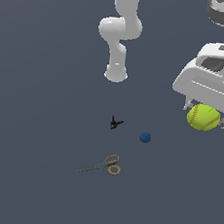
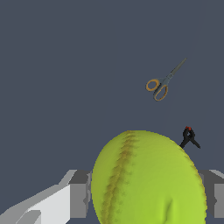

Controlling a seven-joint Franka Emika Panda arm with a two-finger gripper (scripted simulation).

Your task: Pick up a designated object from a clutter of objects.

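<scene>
The designated object, a yellow-green ball with red stitched seams [image 1: 203, 117] [image 2: 148, 179], sits between my gripper's [image 1: 204, 116] [image 2: 146, 194] fingers, which are shut against its two sides. In the exterior view it hangs at the right, under the white hand and above the floor. The rest of the clutter lies apart on the dark floor: a small blue ball [image 1: 145, 137], a tiny black-and-red clamp [image 1: 114, 123] [image 2: 189, 137], and grey scissors with orange handle loops [image 1: 104, 165] [image 2: 162, 83]. The blue ball is hidden in the wrist view.
The arm's white base [image 1: 116, 74] stands at the back centre of the exterior view. The floor is a plain dark grey surface [image 1: 39, 126].
</scene>
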